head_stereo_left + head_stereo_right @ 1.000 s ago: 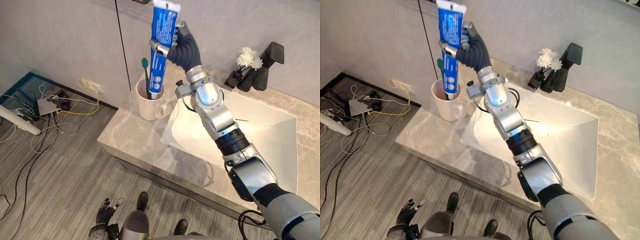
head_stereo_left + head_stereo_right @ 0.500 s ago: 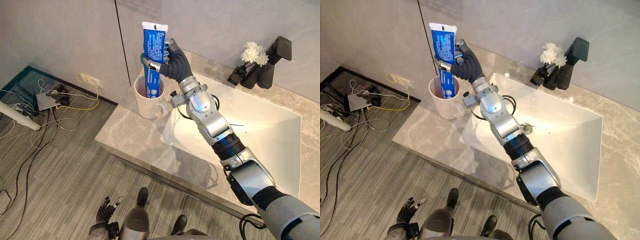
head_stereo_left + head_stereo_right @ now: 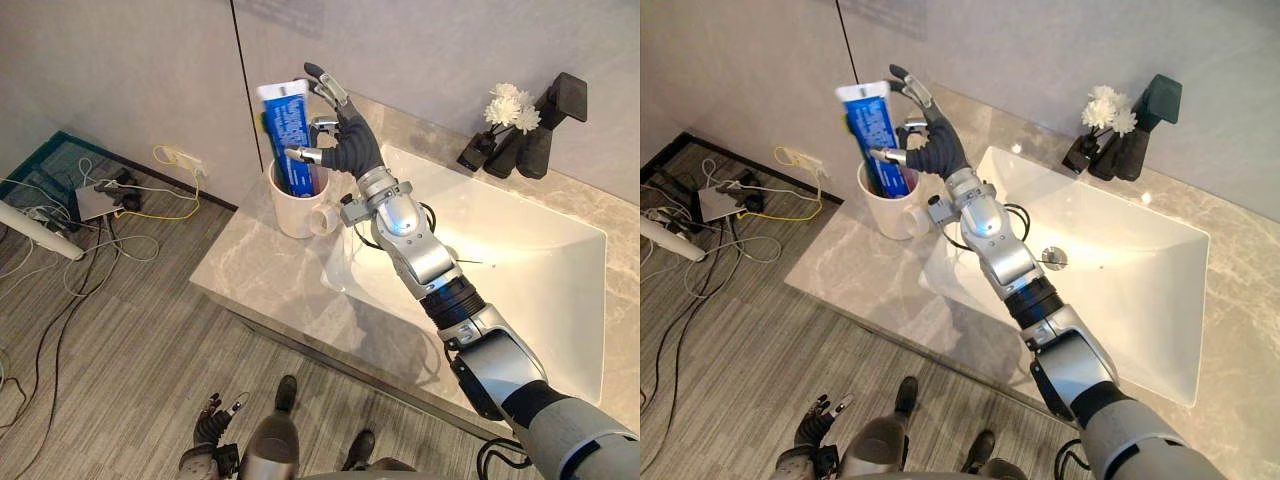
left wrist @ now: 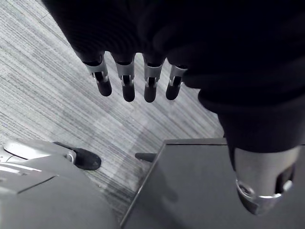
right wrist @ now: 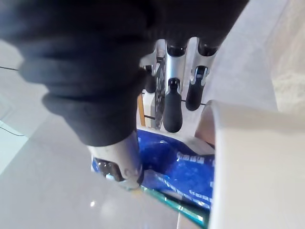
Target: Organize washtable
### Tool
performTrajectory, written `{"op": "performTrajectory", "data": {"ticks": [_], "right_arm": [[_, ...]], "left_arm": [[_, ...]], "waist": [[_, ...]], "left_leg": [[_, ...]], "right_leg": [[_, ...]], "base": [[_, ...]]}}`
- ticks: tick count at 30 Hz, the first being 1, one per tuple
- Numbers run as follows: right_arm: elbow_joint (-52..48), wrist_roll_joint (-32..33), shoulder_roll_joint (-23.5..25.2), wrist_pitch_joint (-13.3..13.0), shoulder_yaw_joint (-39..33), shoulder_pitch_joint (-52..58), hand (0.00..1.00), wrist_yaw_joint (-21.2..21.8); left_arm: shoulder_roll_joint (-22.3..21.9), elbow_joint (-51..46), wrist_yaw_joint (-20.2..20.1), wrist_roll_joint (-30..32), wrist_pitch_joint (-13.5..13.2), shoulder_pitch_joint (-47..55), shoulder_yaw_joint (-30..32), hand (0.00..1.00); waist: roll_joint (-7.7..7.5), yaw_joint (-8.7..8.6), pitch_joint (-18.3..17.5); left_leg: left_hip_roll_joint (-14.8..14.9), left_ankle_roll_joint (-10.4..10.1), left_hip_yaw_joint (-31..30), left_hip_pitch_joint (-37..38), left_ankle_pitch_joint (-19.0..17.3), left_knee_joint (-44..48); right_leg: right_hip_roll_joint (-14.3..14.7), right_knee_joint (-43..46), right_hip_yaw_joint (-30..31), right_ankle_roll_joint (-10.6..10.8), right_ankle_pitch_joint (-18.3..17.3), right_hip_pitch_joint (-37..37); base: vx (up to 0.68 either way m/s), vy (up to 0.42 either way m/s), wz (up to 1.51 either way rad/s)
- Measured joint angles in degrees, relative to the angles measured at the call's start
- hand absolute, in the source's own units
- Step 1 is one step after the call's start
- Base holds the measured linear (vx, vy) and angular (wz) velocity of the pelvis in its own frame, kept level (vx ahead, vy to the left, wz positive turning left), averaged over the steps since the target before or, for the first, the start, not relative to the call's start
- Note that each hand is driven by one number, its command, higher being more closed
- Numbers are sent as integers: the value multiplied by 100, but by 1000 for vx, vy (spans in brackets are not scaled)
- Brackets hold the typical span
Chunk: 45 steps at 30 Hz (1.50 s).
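Observation:
A blue toothpaste tube [image 3: 288, 125] stands in the white mug [image 3: 297, 214] at the counter's left end, its crimped end up and leaning left. My right hand [image 3: 345, 142] is just right of the tube above the mug, open, its fingers spread and straight and nothing in its grasp. In the right wrist view the tube [image 5: 181, 167] lies inside the mug's rim [image 5: 248, 157] past my straight fingers [image 5: 172, 107], beside a green toothbrush [image 5: 176, 207]. My left hand [image 3: 212, 430] hangs low by the floor, open, its fingers [image 4: 126, 83] straight.
A white sink basin [image 3: 540, 250] is set in the grey marble counter [image 3: 255, 285]. At the back stand a black faucet [image 3: 555, 115] and a small vase of white flowers [image 3: 508, 108]. Cables and a power strip [image 3: 100, 200] lie on the floor at the left.
My right hand lowered the tube into the mug, then spread its fingers and let go. The tube now leans left in the mug. The camera has shifted slightly.

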Motion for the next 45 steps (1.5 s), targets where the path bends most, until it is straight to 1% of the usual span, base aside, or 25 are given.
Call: {"op": "performTrajectory", "data": {"ticks": [5,7,12,16,19,21,24,26,27,28,29,30,32,34,36,37,39,41,42,44,45], "right_arm": [[-15,-40,31,-4,1,194,0,24],[-251,-41,29,-6,1,354,0,33],[-449,-41,19,-7,1,510,0,39],[-496,-43,13,-16,-1,563,0,44],[-1007,-45,-135,-33,-10,674,0,54],[-1407,-72,-271,-99,-137,732,0,114],[-1873,-89,-565,-217,-467,739,0,170],[-2192,-87,-977,-350,-805,742,0,174],[-2282,-85,-1074,-366,-892,742,0,172],[-2470,-84,-1265,-425,-1068,744,0,172],[-2558,-80,-1350,-487,-1151,744,0,171],[-2748,-79,-1507,-564,-1340,744,0,177],[-3052,-52,-1753,-685,-1717,749,0,174],[-3508,14,-2065,-868,-2392,810,0,158],[-3735,113,-2230,-1058,-2830,970,0,135],[-3868,140,-2340,-1156,-3238,1208,0,132],[-3955,166,-2413,-1241,-3765,1496,0,117],[-3997,282,-2421,-1306,-4613,1967,0,-70],[-3995,320,-2420,-1326,-4809,2132,0,-122],[-3966,431,-2390,-1360,-5406,2748,0,-276],[-3954,435,-2380,-1360,-5505,2908,0,-318]], "left_arm": [[0,20,-6,0,3,-1,0,0],[-4,29,-14,0,3,-2,-1,0],[-9,60,-28,4,9,-1,-3,0],[0,117,-36,8,10,14,-2,0],[10,160,-39,9,10,16,0,0],[8,217,-39,14,10,14,-1,0],[10,374,-42,26,15,32,0,0],[7,400,-48,67,16,66,0,0],[5,404,-52,70,16,85,0,0],[4,411,-55,72,14,120,0,0],[4,434,-58,80,13,129,1,0],[9,513,-79,83,13,128,6,0],[18,542,-151,127,14,132,7,0],[30,614,-170,127,7,139,20,0],[32,661,-170,132,8,151,20,0],[44,731,-170,136,10,187,22,0],[53,734,-176,138,8,242,21,0],[59,755,-184,189,9,300,27,0],[59,769,-193,205,9,300,28,0],[62,857,-260,296,13,307,37,0],[62,880,-275,296,15,312,38,0]], "waist": [[8,-6,-2],[20,-8,-9],[47,-30,-25],[60,-156,-33],[60,-214,-38],[71,-239,-102],[79,-315,-294],[96,-352,-384],[100,-364,-421],[103,-406,-481],[107,-437,-506],[119,-501,-549],[129,-558,-566],[130,-639,-579],[135,-688,-644],[127,-781,-752],[117,-846,-834],[127,-977,-902],[132,-993,-924],[167,-1127,-1001],[178,-1153,-1025]], "left_leg": [[-4,-13,0,77,-10,-1],[-7,-14,0,84,-10,-1],[-11,-10,2,137,-5,-1],[-28,-1,-1,154,4,-1],[-41,15,5,200,14,-1],[-47,16,11,200,14,-1],[-73,19,18,203,16,-1],[-84,20,29,274,16,-1],[-83,20,35,276,16,-1],[-81,20,46,280,16,-1],[-79,20,49,281,17,-1],[-73,20,57,289,17,-2],[-64,20,102,339,17,-3],[-51,18,157,367,16,-7],[-42,18,204,370,15,-8],[-41,18,226,382,15,-8],[-33,17,271,396,14,-9],[-21,15,351,423,11,-29],[-21,15,370,426,10,-44],[-21,16,416,419,10,-48],[-21,16,438,419,10,-48]], "right_leg": [[-1,-6,-4,0,0,76],[-1,-6,-5,0,0,81],[1,-7,-7,0,-1,100],[2,-15,-13,0,-1,159],[0,-30,-10,0,-1,172],[-2,-38,-9,0,-1,173],[-17,-91,-9,1,-1,198],[-21,-125,-7,1,-1,275],[-21,-124,-3,1,-1,272],[-19,-125,7,1,-1,271],[-18,-124,10,1,-1,271],[-17,-121,18,1,-1,271],[-17,-114,71,1,-1,291],[-15,-107,130,1,-1,288],[-16,-107,161,8,3,270],[-15,-106,180,10,4,270],[-12,-106,237,11,5,260],[-11,-105,312,14,8,244],[-11,-104,328,14,8,232],[-13,-102,380,16,6,184],[-13,-101,406,16,6,170]], "base": [[0,0,0],[0,0,0],[-24,-5,0],[-9,-3,0],[-11,-3,-1],[0,0,0],[0,0,0],[0,0,0],[0,0,0],[-17,-9,-3],[-22,-13,-4],[-28,-12,-7],[-39,-10,-11],[-57,-9,-13],[-34,-8,-11],[-21,-11,-11],[-7,-8,-12],[-41,-9,-17],[-48,-4,-18],[-40,1,-13],[-32,3,-11]]}}
